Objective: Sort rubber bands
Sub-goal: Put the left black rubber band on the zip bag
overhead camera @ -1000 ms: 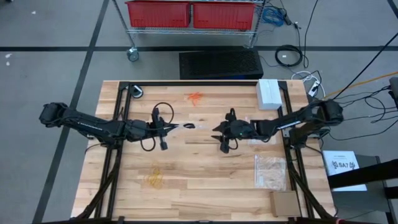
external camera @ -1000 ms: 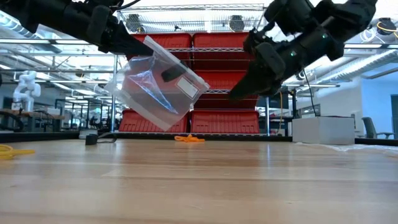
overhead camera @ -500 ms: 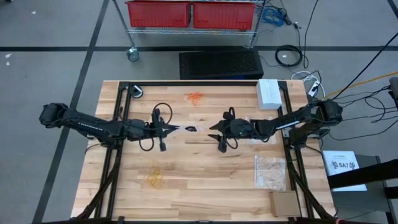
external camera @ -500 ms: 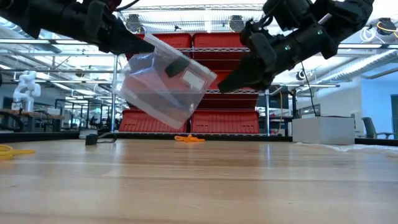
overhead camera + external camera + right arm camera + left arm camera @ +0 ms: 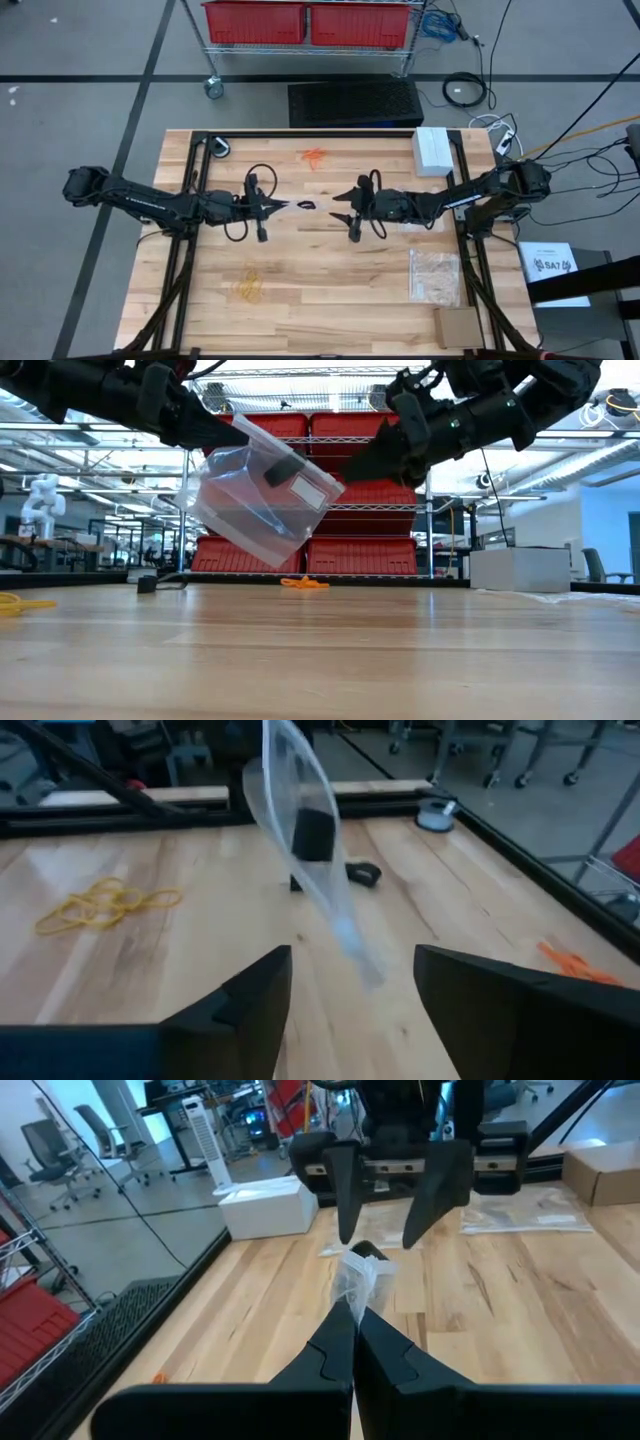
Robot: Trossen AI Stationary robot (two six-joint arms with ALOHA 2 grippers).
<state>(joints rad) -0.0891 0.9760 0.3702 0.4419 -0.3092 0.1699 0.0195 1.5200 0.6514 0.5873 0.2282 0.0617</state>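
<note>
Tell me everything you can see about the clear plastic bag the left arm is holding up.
The clear plastic bag is thin, see-through film with a pale label patch and something dark inside. It hangs tilted in the air above the table's middle, touching no wood. The left gripper pinches one edge between shut fingers. The right gripper faces it, fingers spread, not touching.

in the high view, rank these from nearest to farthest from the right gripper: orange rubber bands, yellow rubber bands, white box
1. orange rubber bands, at the table's far edge, left of the right gripper.
2. white box, at the far right corner.
3. yellow rubber bands, near side, on the left.
</note>
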